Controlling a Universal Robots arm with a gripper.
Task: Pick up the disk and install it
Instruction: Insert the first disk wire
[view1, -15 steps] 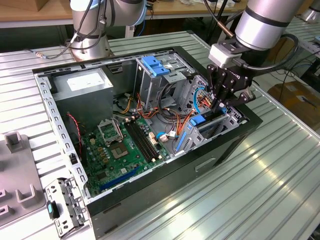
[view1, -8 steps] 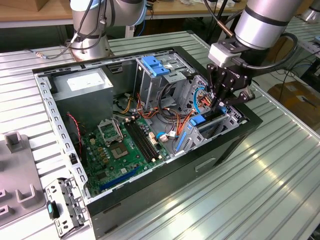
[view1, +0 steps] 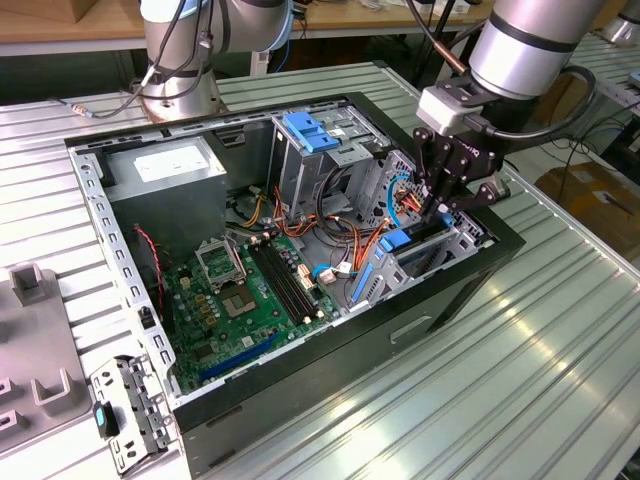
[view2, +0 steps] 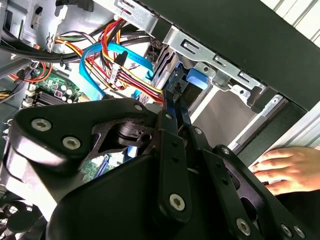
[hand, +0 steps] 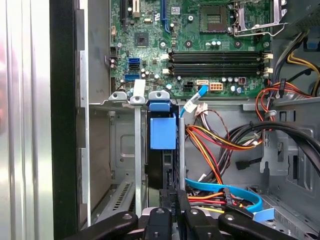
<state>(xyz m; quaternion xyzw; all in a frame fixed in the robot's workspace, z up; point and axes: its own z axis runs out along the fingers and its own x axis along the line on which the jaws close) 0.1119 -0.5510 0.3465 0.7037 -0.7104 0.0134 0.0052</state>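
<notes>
My end effector reaches down into the open computer case, its fingers drawn close together on the thin upper edge of the disk, which stands on edge in the drive bay at the case's front corner, blue rail uppermost. I judge the install nearly done: the disk sits deep in its slot, yet I have not let go. Beyond it lie bundled cables and the green motherboard. A person's hand rests just outside the case. The case lies on a ribbed metal worktop, with more benches behind.
</notes>
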